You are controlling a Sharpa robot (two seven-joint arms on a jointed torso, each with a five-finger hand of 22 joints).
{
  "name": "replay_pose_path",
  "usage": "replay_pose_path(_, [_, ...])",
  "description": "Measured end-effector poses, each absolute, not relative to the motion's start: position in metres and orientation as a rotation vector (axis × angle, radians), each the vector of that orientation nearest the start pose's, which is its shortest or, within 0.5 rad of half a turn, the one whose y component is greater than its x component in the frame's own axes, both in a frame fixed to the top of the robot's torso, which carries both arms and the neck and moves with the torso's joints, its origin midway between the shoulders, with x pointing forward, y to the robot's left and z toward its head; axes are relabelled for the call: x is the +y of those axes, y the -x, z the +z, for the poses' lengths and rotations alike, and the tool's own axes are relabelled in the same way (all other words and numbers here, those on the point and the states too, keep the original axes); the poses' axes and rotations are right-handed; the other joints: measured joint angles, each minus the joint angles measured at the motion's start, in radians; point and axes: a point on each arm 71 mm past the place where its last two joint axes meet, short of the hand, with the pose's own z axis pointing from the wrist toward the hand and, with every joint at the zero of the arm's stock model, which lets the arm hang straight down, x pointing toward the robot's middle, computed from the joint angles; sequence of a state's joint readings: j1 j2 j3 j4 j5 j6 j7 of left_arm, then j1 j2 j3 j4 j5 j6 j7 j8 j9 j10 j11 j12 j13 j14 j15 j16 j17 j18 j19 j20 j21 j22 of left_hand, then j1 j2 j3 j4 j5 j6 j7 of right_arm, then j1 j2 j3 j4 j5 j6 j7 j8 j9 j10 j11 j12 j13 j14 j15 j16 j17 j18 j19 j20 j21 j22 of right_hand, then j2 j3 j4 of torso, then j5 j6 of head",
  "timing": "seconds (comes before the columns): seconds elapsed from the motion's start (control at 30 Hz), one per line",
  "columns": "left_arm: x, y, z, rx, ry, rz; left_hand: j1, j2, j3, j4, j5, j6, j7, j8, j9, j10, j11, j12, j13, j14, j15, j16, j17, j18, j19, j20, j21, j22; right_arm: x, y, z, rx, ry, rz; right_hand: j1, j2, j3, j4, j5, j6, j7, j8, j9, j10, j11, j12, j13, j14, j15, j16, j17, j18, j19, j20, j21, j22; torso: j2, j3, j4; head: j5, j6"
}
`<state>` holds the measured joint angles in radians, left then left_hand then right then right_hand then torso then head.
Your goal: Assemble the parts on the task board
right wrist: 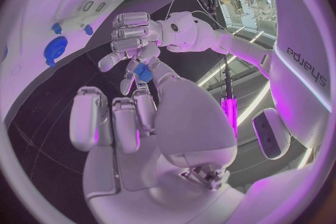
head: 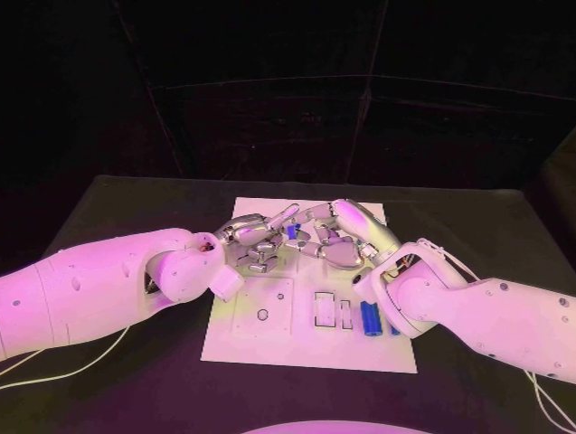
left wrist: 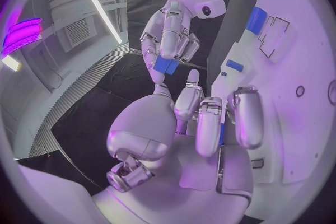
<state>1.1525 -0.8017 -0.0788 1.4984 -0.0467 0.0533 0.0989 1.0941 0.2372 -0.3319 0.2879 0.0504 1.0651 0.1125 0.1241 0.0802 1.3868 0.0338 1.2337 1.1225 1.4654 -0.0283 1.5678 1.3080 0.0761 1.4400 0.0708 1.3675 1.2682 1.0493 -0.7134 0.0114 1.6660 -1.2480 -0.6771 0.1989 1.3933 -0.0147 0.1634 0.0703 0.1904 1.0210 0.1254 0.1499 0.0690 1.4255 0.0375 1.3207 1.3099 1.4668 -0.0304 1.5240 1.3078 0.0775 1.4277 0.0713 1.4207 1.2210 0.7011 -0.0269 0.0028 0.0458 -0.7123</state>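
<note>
Both hands meet above the middle of the white task board [head: 269, 348]. A small blue part [head: 292, 232] hangs between their fingertips, off the board. My left hand [head: 249, 246] touches it from the left and my right hand [head: 343, 235] from the right. In the left wrist view the right hand's [left wrist: 175, 28] fingers come down onto the blue part [left wrist: 166, 65], with the left hand's [left wrist: 203, 123] thumb just under it. In the right wrist view the blue part [right wrist: 143, 71] sits between the left hand's [right wrist: 129, 39] fingertips and the right hand's [right wrist: 140, 117] thumb.
Two more blue parts [head: 370, 318] [head: 393, 321] stand near the board's front right, beside white slots [head: 325, 310]. A small hole [head: 263, 315] lies in the board's front left. Black table [head: 131, 380] surrounds the board; a white cable [head: 27, 371] trails at its front left.
</note>
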Motion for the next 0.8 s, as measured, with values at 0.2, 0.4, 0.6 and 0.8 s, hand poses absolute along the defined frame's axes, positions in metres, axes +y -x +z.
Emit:
replay_pose_path(0.2, [0.1727, -0.4599, -0.2325, 2.002, 1.138, -1.683, -0.028, 0.019, -0.014, 0.000, 0.000, 0.010, -0.002, 0.000, 0.002, 0.004, -0.004, 0.009, 0.015, 0.000, 0.000, 0.000, 0.000, 0.000, 0.000, 0.000, 0.013, 0.018, -0.1016, -0.4229, -0.1848, 1.310, 0.006, 1.214, 0.000, 0.000, 0.000, 0.000, 0.000, 0.000, 0.000, 0.000, 0.000, 0.000, 0.000, 0.000, 0.000, 0.000, 0.000, 0.000, 0.000, 0.000, 0.000, 0.000, 0.000, 0.000, 0.000, -0.0001, -0.0002, -0.001, -0.002])
replay_pose_path(0.4, [0.1726, -0.4597, -0.2323, 1.995, 1.160, -1.700, -0.054, 0.037, -0.027, 0.004, 0.000, 0.020, -0.005, 0.000, 0.006, 0.005, -0.005, 0.016, 0.022, 0.000, 0.000, 0.000, 0.000, 0.000, 0.000, 0.000, 0.019, 0.027, -0.1019, -0.4234, -0.1851, 1.310, 0.006, 1.212, 0.000, 0.000, 0.003, -0.003, 0.000, 0.000, 0.000, 0.000, 0.001, 0.000, 0.000, 0.000, 0.000, 0.000, 0.000, 0.000, 0.000, 0.000, 0.000, 0.000, 0.000, 0.000, 0.000, 0.0000, -0.0011, -0.002, -0.002])
replay_pose_path(0.6, [0.1731, -0.4597, -0.2323, 1.988, 1.185, -1.712, -0.076, 0.050, -0.032, 0.004, 0.000, 0.042, -0.013, 0.007, 0.016, 0.011, -0.011, 0.020, 0.031, -0.001, -0.008, 0.000, 0.000, 0.000, 0.000, 0.000, 0.029, 0.039, -0.1024, -0.4238, -0.1853, 1.311, 0.006, 1.209, 0.000, 0.000, 0.003, -0.003, 0.000, 0.000, 0.000, -0.001, 0.001, 0.000, 0.000, 0.000, 0.000, 0.000, 0.000, 0.000, 0.000, 0.000, 0.000, 0.000, 0.000, 0.000, 0.000, 0.0008, -0.0012, -0.004, -0.006])
replay_pose_path(0.8, [0.1725, -0.4590, -0.2319, 1.987, 1.203, -1.728, -0.081, 0.055, -0.032, 0.004, 0.000, 0.059, -0.016, 0.015, 0.025, 0.018, -0.018, 0.030, 0.042, 0.002, -0.009, 0.000, 0.000, 0.000, 0.004, -0.004, 0.038, 0.040, -0.1037, -0.4248, -0.1860, 1.312, 0.006, 1.204, 0.000, 0.000, 0.003, -0.003, -0.001, 0.000, 0.000, -0.003, 0.001, 0.000, 0.000, 0.000, 0.001, 0.000, 0.000, 0.000, 0.000, 0.000, 0.000, 0.000, 0.000, 0.000, 0.000, 0.0009, -0.0012, -0.005, -0.007])
